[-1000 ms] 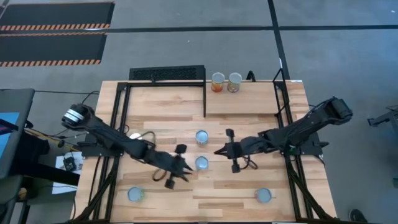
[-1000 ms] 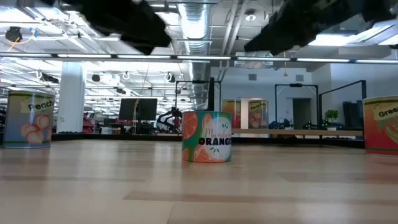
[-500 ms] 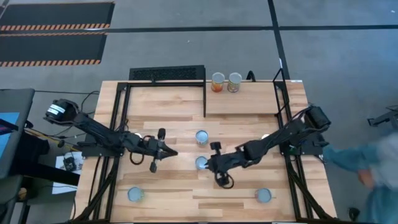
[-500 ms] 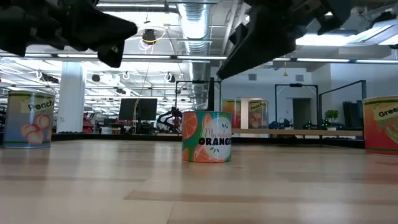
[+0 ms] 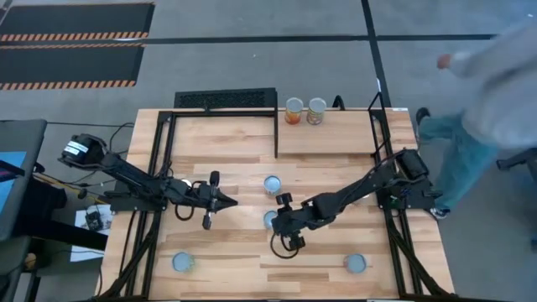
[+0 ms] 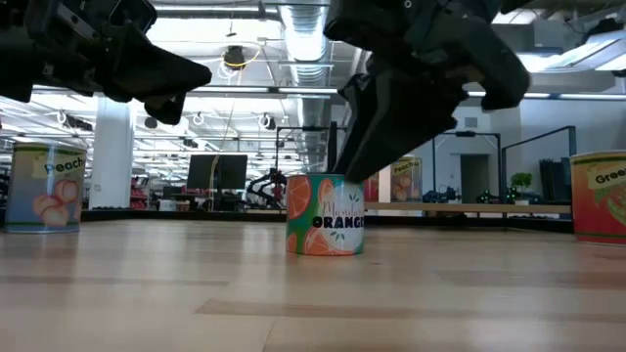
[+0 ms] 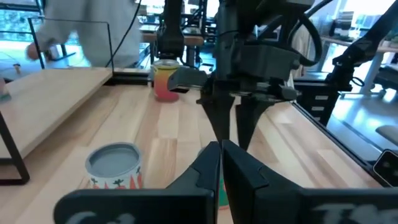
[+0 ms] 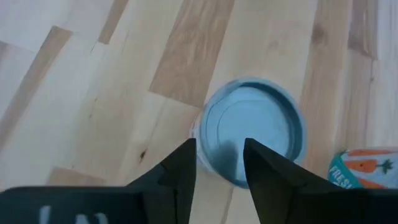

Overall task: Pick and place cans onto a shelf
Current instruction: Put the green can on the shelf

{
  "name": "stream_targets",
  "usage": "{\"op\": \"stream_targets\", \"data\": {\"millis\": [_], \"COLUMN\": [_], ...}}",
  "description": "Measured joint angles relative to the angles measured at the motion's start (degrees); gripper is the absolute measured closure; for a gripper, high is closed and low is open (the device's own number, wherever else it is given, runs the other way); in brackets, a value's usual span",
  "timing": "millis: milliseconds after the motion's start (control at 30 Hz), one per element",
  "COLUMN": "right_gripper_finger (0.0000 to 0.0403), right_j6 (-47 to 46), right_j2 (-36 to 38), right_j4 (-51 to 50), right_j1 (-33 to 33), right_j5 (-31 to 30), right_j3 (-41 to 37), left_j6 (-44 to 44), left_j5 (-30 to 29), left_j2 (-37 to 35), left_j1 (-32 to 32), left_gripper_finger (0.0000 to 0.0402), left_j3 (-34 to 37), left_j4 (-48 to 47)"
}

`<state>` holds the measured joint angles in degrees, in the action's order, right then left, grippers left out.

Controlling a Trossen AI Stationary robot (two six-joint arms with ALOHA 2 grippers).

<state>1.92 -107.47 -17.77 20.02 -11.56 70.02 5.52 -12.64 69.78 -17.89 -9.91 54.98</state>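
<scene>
We count at least seven cans: two (image 5: 305, 111) on the shelf (image 5: 327, 138) at the bench's (image 5: 235, 252) far edge, two mid-bench, two (image 5: 183, 262) by the near edge, one by our right arm. Our right gripper (image 5: 280, 225), fingers spread, hangs above the mandarin can (image 6: 326, 215). Our left gripper (image 5: 220, 200), fingers pressed together, hovers mid-bench beside it.
</scene>
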Motion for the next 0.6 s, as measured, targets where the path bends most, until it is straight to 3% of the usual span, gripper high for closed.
{"op": "stream_targets", "data": {"millis": [433,600], "right_gripper_finger": [0.0388,0.0388], "right_j6": [4.3,6.6], "right_j2": [-0.2,5.8], "right_j4": [-3.8,-10.0], "right_j1": [-3.6,-3.8], "right_j5": [5.5,5.5], "right_j3": [0.2,-0.1], "left_j6": [0.5,-1.1], "left_j5": [-3.6,-4.8], "left_j2": [0.0,0.0], "left_j1": [0.0,0.0], "left_gripper_finger": [0.0394,0.0394], "left_j3": [-0.2,-0.2], "left_j4": [0.0,0.0]}}
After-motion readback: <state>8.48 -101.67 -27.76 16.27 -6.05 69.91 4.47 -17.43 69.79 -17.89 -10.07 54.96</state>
